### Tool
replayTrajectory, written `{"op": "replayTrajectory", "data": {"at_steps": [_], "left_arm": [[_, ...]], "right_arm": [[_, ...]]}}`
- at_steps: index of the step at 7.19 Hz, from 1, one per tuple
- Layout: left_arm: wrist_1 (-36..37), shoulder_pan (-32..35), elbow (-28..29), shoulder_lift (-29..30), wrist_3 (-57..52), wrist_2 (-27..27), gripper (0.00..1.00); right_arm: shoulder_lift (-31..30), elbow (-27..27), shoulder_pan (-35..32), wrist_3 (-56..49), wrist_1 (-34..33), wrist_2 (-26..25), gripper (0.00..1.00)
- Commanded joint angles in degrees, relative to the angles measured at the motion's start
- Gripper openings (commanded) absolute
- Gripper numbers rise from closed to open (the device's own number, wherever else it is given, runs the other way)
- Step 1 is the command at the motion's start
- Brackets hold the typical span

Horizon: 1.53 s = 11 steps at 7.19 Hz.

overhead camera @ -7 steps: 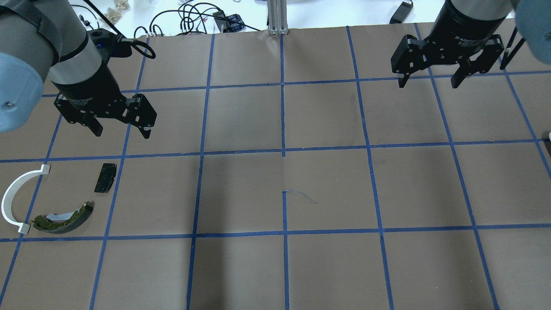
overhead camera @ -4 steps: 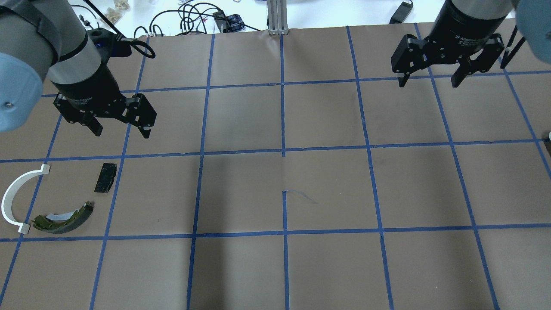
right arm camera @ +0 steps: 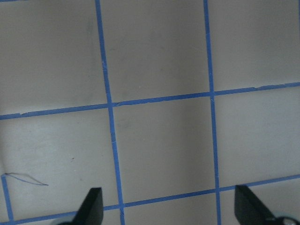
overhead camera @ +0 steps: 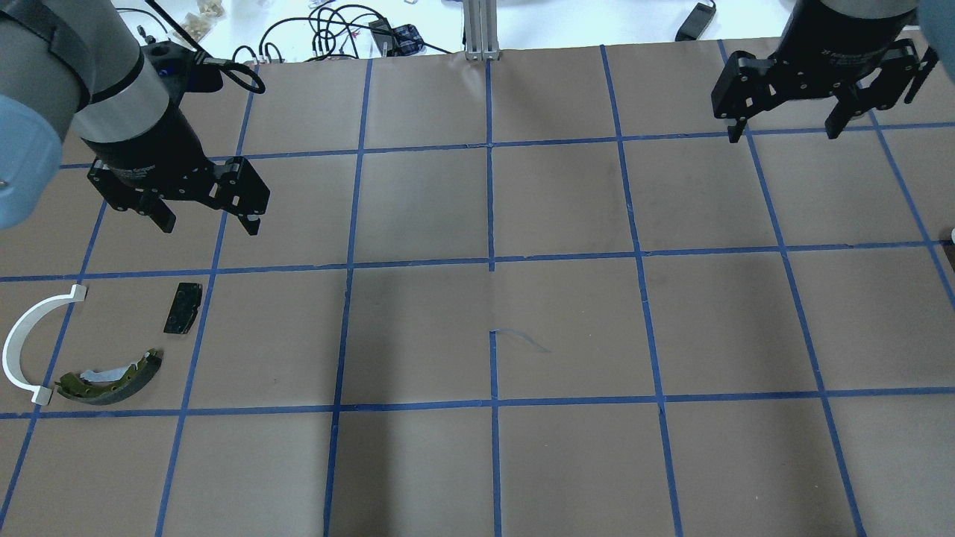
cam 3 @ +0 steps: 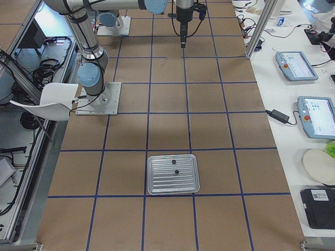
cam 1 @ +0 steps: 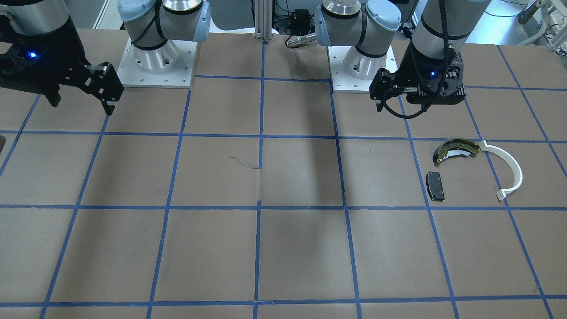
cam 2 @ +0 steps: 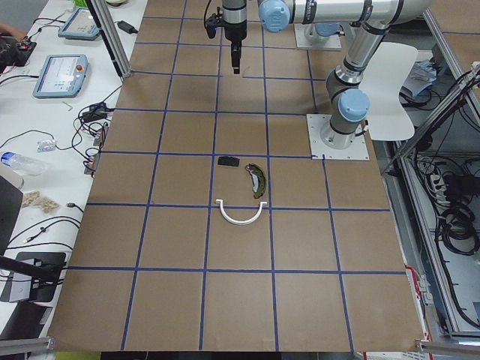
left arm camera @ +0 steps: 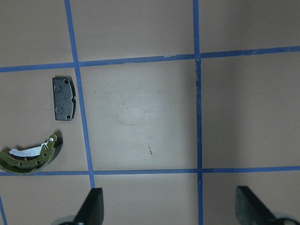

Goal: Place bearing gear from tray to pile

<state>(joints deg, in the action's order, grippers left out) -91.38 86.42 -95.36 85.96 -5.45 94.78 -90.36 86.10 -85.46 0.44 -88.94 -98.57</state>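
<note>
Brown paper ruled into squares by blue tape covers the surface (overhead camera: 567,313), and the parts sit at its two ends. The pile (cam 1: 448,145) lies on the robot's left side: an olive shoe (overhead camera: 112,380), a white arc (overhead camera: 19,339) curving round it, and a black pad (overhead camera: 183,307) just beside them, none stacked on another.

The tray (cam 3: 186,183) shows only in the right-end view, on the robot's right side, well apart from the pile. Two dark specks (cam 3: 173,162) rest on its ribbed floor. We take the gear to be one of them, but they are too small to tell which.

Neither arm holds anything. The left fingers (left arm camera: 91,208) are spread wide, hanging above the square next to the pad, with shoe and pad both in the wrist camera's sight. We judge this a waiting pose near the drop spot. The right fingers (right arm camera: 91,208) are likewise apart over bare paper, with no tray under them.

We read the task as barely begun: the gear has yet to be picked. The right arm, being on the tray's side, seems the natural one to fetch it.
</note>
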Motion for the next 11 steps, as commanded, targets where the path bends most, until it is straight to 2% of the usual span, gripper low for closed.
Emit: {"op": "replayTrajectory", "data": {"at_steps": [1,2,4,6,8,10,11], "left_arm": [[-0.02,0.06,0.09,-0.26,0.18,-1.16,1.00],[-0.02,0.06,0.18,-0.61,0.18,-5.61,1.00],[-0.11,0.06,-0.35,-1.40,-0.08,-5.13,1.00],[-0.28,-0.02,-0.52,-1.41,-0.26,-5.04,1.00],[-0.20,-0.02,-0.53,-1.32,-0.26,-5.04,1.00],[-0.37,-0.02,-0.61,-1.32,-0.61,-5.04,1.00],[-0.46,-0.02,-0.61,-1.40,-0.70,-5.04,1.00]], "right_arm": [[0.27,0.21,7.63,-10.03,-0.18,-1.98,1.00],[1.40,0.39,13.07,-18.89,-0.62,-1.80,0.99],[6.49,0.30,23.71,-33.24,-5.08,1.78,0.98],[12.55,0.30,31.71,-47.21,-13.42,2.15,0.94],[19.75,0.21,39.37,-59.52,-18.96,5.22,0.91],[25.03,0.38,46.41,-63.88,-21.54,6.37,0.86],[27.06,0.56,47.83,-66.68,-21.89,6.46,0.85]]}}
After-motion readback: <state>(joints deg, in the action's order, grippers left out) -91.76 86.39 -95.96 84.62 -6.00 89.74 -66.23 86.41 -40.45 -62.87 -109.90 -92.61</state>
